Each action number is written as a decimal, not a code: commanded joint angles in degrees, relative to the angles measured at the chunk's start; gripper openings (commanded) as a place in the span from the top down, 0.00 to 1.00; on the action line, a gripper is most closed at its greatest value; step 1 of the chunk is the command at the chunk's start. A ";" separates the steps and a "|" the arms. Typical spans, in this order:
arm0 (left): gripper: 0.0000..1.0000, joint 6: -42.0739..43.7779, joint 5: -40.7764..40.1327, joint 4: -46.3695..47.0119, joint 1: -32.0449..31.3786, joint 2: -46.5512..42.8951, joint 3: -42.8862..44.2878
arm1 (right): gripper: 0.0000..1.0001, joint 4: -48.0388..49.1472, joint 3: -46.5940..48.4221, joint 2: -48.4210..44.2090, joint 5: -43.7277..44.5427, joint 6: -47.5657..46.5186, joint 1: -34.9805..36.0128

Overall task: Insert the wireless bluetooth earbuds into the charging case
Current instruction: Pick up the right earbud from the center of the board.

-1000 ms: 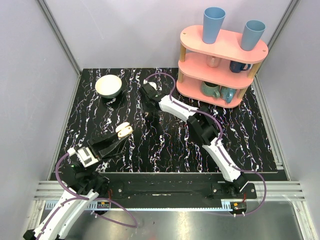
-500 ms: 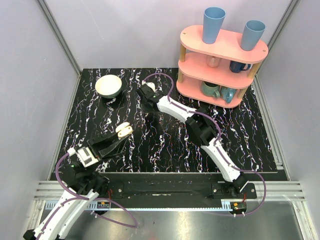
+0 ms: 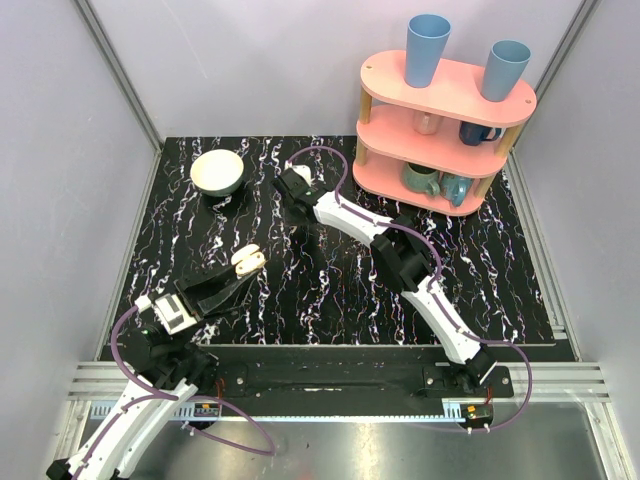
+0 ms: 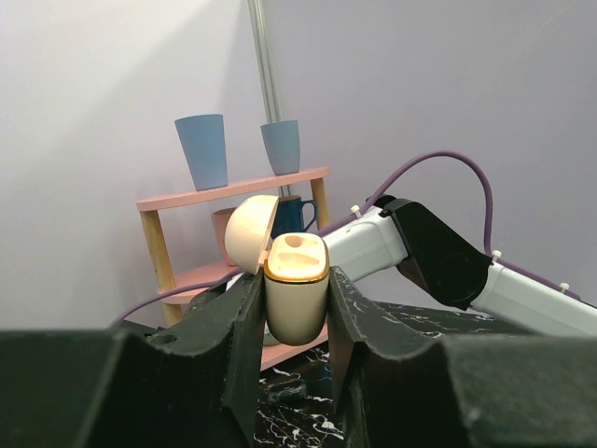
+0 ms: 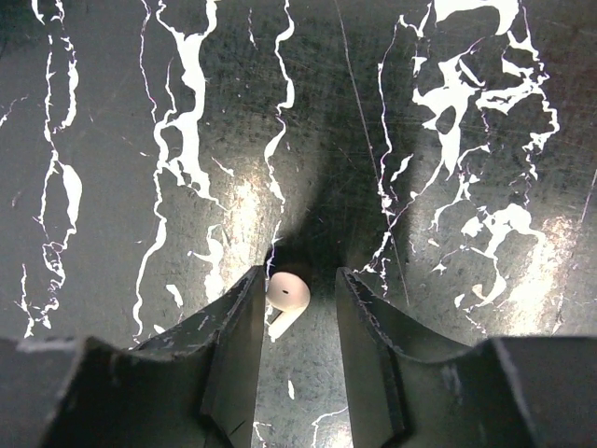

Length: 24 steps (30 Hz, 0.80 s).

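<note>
The right gripper (image 5: 299, 274) straddles one earbud (image 5: 287, 295) lying on the marbled table (image 5: 448, 140), fingers apart, the earbud's stem slanting back toward the wrist. The left gripper (image 4: 295, 280) is clamped on the upright charging case (image 4: 297, 308), whose lid is open.
</note>
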 commanded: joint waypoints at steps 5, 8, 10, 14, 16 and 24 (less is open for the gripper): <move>1.00 0.06 0.50 0.95 -0.07 -0.83 0.93 | 0.58 -3.15 1.73 1.25 1.34 1.42 1.19; 1.00 0.24 0.59 0.51 -0.07 -0.91 1.20 | 0.60 -3.15 1.82 1.42 1.34 1.33 1.28; 1.00 0.41 0.50 0.25 -0.07 -0.91 1.20 | 0.61 -3.15 1.73 1.34 1.07 1.33 1.28; 1.00 0.41 0.50 0.16 -0.16 -0.91 1.20 | 0.63 -3.24 1.38 1.16 0.55 1.25 1.28; 1.00 0.41 0.41 0.16 -0.07 -0.91 1.29 | 0.63 -3.15 1.20 0.98 0.55 1.24 1.37; 1.00 0.50 0.50 -0.02 -0.07 -0.91 1.29 | 0.59 -2.97 -0.03 0.46 0.98 0.72 1.37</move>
